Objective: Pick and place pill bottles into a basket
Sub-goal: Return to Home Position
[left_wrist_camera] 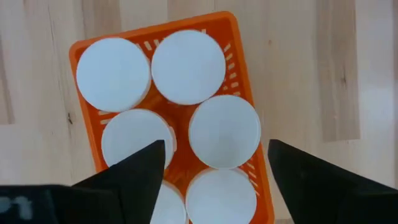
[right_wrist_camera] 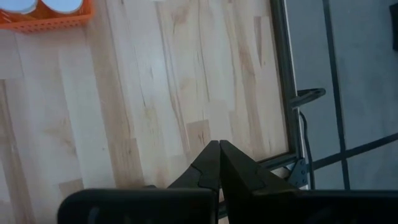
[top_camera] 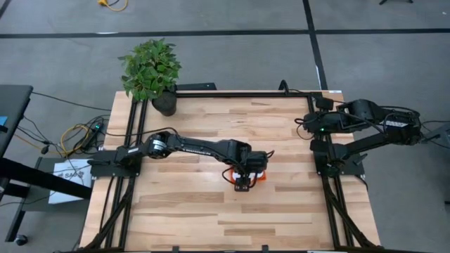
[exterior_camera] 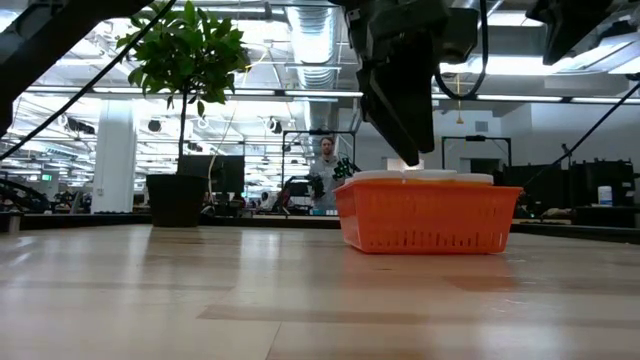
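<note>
The orange basket (left_wrist_camera: pixel 155 28) stands on the wooden table at mid-right (top_camera: pixel 261 176). Several pill bottles stand upright in it, filling it. Their round white caps (left_wrist_camera: pixel 188 65) rise just above its rim (exterior_camera: pixel 420 176). My left gripper (left_wrist_camera: pixel 216 149) hangs open over the basket's near part, pointing steeply down. Its fingers stand apart above the caps with one cap (left_wrist_camera: pixel 221 196) below the gap. My right gripper (right_wrist_camera: pixel 219 144) is shut and holds nothing. It waits above the table's right side (top_camera: pixel 314 126), far from the basket (right_wrist_camera: pixel 50 22).
A potted plant in a black pot (top_camera: pixel 163 104) stands at the table's far left corner (exterior_camera: pixel 175 200). Black frame rails run along the left and right edges (top_camera: pixel 337 204). Bare wood lies on all sides of the basket. A person stands in the room behind (exterior_camera: pixel 325 165).
</note>
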`<state>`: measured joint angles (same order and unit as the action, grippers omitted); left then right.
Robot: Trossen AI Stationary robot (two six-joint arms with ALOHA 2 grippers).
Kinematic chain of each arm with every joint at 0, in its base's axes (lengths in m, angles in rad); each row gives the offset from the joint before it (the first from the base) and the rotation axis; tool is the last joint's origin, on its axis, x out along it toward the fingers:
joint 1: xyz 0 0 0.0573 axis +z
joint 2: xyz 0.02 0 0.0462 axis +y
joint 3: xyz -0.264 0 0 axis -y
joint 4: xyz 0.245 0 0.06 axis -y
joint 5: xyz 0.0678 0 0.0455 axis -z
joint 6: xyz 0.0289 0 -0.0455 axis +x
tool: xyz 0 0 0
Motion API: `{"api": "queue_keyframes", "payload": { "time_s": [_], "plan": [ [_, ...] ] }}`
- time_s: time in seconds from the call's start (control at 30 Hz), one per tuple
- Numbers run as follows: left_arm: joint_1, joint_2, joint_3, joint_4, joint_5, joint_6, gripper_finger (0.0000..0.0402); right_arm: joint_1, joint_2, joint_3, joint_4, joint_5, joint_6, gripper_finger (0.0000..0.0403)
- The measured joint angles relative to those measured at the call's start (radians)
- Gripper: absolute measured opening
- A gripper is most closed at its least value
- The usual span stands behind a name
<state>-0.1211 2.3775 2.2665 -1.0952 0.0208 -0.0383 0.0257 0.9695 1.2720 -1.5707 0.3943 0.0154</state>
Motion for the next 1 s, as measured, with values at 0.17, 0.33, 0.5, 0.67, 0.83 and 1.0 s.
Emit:
{"api": "queue_keyframes", "payload": {
  "time_s": [0.17, 0.33, 0.5, 0.67, 0.83, 1.0],
  "plan": [
    [0.000, 0.000, 0.000, -0.042, 0.000, 0.000, 0.0281, 0.000, 0.000, 0.000, 0.000, 0.000, 0.000, 0.0000],
    [0.000, -0.003, 0.035, -0.216, -0.001, 0.005, 0.0281, 0.000, 0.000, 0.000, 0.000, 0.002, -0.009, 0.0000],
    [0.014, -0.049, 0.077, -0.468, -0.063, -0.069, 0.0281, 0.000, 0.000, 0.000, 0.010, 0.041, -0.025, 0.0000],
    [0.020, -0.177, 0.078, -0.460, -0.180, -0.151, 0.0281, 0.000, -0.002, 0.000, 0.088, 0.110, -0.015, 0.0000],
    [0.015, -0.325, 0.077, -0.438, -0.348, -0.190, 0.0281, 0.000, -0.040, -0.001, 0.252, 0.076, 0.011, 0.0000],
    [0.016, -0.490, 0.051, -0.388, -0.378, -0.203, 0.0281, 0.001, -0.147, -0.001, 0.460, -0.016, 0.038, 0.0000]
  ]
}}
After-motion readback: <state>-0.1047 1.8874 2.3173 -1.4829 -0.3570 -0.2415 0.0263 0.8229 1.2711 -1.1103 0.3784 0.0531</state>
